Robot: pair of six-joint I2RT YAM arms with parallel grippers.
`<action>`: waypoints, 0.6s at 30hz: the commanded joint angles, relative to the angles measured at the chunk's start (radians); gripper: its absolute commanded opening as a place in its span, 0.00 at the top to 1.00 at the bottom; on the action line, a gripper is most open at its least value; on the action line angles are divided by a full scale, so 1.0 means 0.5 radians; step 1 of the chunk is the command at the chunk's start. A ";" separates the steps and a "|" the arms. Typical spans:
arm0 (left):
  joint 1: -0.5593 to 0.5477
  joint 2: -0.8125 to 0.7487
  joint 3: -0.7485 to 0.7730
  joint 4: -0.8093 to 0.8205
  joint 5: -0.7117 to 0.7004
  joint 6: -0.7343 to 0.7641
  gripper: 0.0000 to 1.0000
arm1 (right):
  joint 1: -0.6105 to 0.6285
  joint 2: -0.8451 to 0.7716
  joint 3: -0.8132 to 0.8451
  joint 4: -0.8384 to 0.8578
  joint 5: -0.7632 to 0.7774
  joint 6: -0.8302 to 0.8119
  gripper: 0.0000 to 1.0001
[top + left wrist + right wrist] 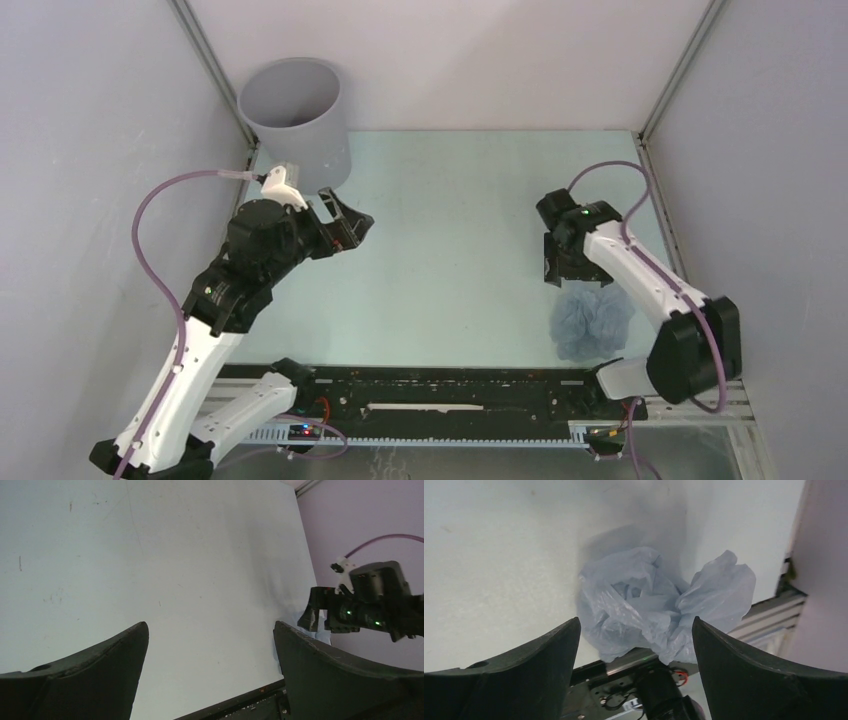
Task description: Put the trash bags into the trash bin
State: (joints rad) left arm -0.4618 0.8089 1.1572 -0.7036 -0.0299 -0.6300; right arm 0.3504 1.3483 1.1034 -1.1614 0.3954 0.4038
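A thin, crinkly, pale blue-grey plastic trash bag (659,605) lay scrunched in a soft heap on the pale flat table (460,200). It was at the front right, right by the black rail (450,385) at the near edge. The plain grey round plastic trash bin (310,140) stood upright in the far left corner, well apart from the bag, and none of the bag was in it. The right gripper (562,275) hung just beyond the heap, pointing down at it. Its two dark fingers were spread wide and there was nothing between them. The left gripper (345,225) was near the bin, and it too was spread wide with nothing in it. So the job looked to be at its first step, which was reaching for the bag, and the grab was not yet made. Next, the right gripper would likely need to go down over the heap, get a fat bunch of plastic between its fingers, and squeeze. The plastic was thin and floppy, so a small pinch might catch only one fold and let the rest drag. After that the bag would have to go all the way across the table to the bin, maybe with help from the left arm.
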 commanded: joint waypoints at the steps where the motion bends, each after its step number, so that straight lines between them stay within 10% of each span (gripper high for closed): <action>1: -0.030 -0.027 -0.032 0.073 0.002 -0.026 0.00 | 0.103 0.189 0.149 -0.102 0.442 0.011 0.09; 18: -0.031 -0.090 -0.047 0.033 -0.011 -0.001 0.00 | 0.171 0.696 0.173 -0.011 0.516 -0.075 0.13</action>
State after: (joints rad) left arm -0.4709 0.7719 1.1511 -0.7013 -0.0303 -0.6296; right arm 0.4271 1.6653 1.1606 -1.1870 0.6487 0.3794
